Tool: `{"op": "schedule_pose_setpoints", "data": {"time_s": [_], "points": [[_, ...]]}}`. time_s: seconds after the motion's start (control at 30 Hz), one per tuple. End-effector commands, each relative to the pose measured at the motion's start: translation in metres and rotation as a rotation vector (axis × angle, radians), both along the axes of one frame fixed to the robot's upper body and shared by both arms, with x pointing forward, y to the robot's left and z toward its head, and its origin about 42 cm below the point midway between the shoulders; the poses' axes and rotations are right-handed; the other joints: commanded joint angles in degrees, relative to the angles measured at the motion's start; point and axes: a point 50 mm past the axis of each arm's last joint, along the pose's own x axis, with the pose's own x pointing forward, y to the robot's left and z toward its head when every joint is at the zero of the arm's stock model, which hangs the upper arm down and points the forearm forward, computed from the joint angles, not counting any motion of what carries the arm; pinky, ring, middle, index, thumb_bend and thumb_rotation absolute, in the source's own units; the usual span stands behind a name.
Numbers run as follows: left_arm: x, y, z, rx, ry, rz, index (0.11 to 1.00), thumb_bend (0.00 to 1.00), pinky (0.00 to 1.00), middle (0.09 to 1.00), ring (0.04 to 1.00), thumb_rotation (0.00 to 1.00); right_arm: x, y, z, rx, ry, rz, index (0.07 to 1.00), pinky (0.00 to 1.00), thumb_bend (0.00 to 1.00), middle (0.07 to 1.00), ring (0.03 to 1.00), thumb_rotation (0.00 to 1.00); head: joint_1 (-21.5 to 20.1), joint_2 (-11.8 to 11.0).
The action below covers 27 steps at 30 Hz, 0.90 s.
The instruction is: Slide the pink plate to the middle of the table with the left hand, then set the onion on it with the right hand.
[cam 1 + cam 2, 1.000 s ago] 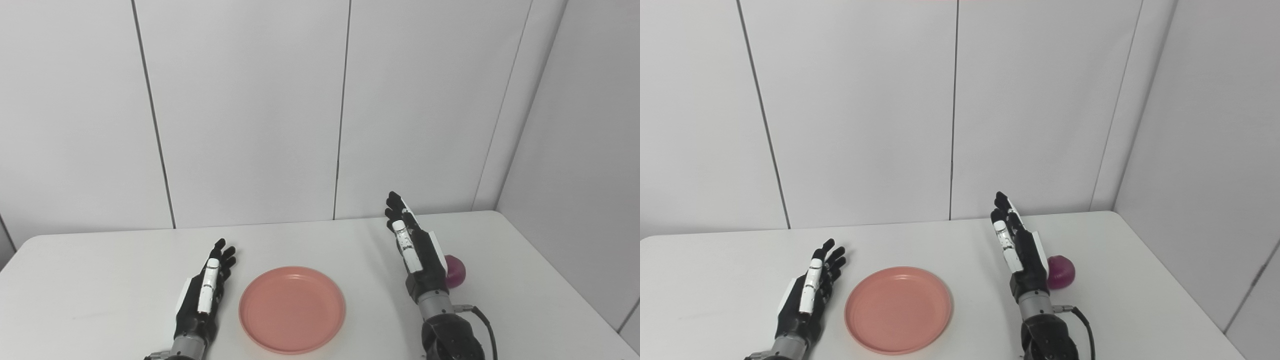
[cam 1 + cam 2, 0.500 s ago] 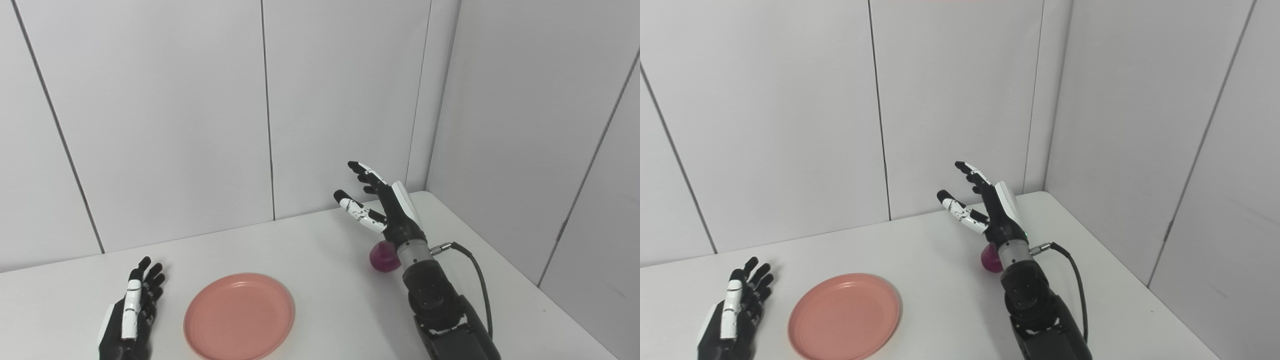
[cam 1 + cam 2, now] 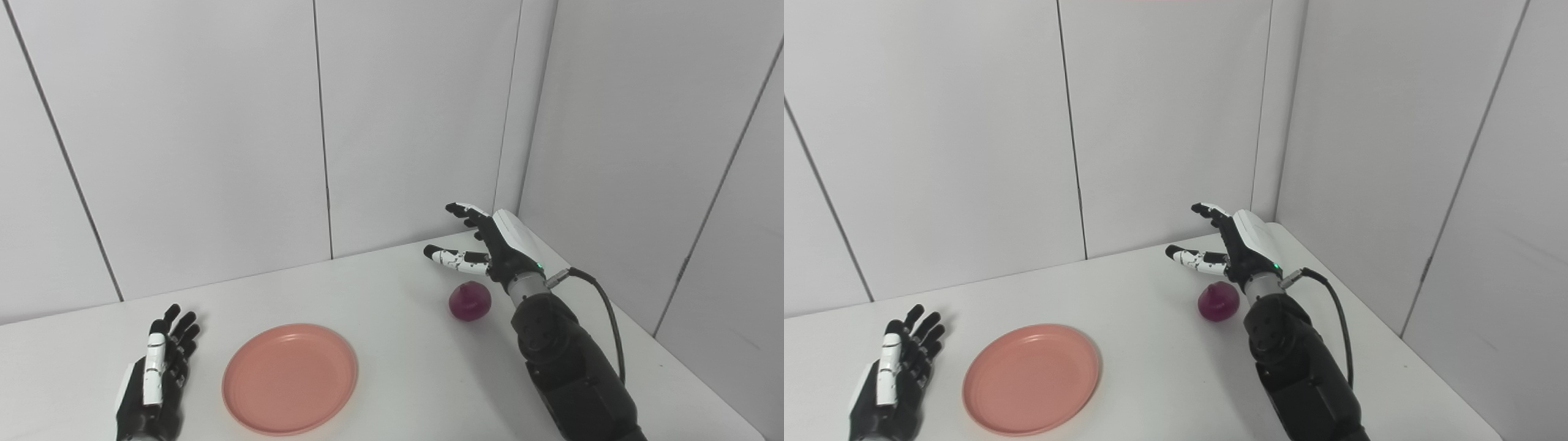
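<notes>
The pink plate (image 3: 290,379) lies flat on the white table (image 3: 392,343) in the lower left-centre of the frame, with nothing on it. Just to its left, at the lower left corner, the left hand (image 3: 153,380) rests low by the table with its fingers (image 3: 174,324) spread, pointing up the frame and holding nothing; it sits beside the plate without touching it. The onion (image 3: 470,301), dark purple, sits on the table right of centre, well apart from the plate. The right hand (image 3: 490,248) hovers just above and behind the onion, its arm rising from the lower right; its fingers (image 3: 462,211) are partly open, the thumb reaching left, and they close on nothing. The onion shows clear of the hand
</notes>
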Motion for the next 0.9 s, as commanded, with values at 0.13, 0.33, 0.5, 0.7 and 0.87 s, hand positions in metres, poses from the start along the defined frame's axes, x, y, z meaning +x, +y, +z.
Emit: {"op": "schedule_pose_setpoints", "data": {"time_s": [0.13,0.33,0.5,0.7,0.87], "points": [[-0.018,0.002,-0.021,-0.017,0.072,-0.005,0.934,0.55,0.99,0.933,0.944,1.00,0.014,-0.012,0.023,-0.087,-0.025,-0.045,0.851,0.81,0.94,0.860,0.857,0.44,-0.2,0.0],[-0.021,0.001,-0.020,-0.017,0.071,-0.012,0.936,0.54,0.98,0.937,0.944,1.00,0.017,-0.016,0.016,-0.090,0.028,-0.050,0.859,0.82,0.97,0.868,0.870,0.40,-0.1,0.1],[-0.024,-0.001,-0.018,-0.016,0.065,-0.018,0.932,0.54,0.97,0.936,0.941,1.00,0.020,-0.020,0.011,-0.091,0.069,-0.061,0.864,0.84,0.98,0.879,0.878,0.37,0.0,0.2],[-0.028,-0.004,-0.016,-0.012,0.064,-0.024,0.936,0.54,0.97,0.936,0.941,1.00,0.023,-0.023,0.005,-0.155,0.164,-0.061,0.872,0.87,1.00,0.877,0.875,0.36,0.1,0.3],[-0.030,-0.005,-0.016,-0.007,0.067,-0.034,0.943,0.55,0.97,0.940,0.945,1.00,0.026,-0.025,-0.001,-0.179,0.258,-0.059,0.874,0.79,1.00,0.887,0.860,0.34,0.0,0.3]]}}
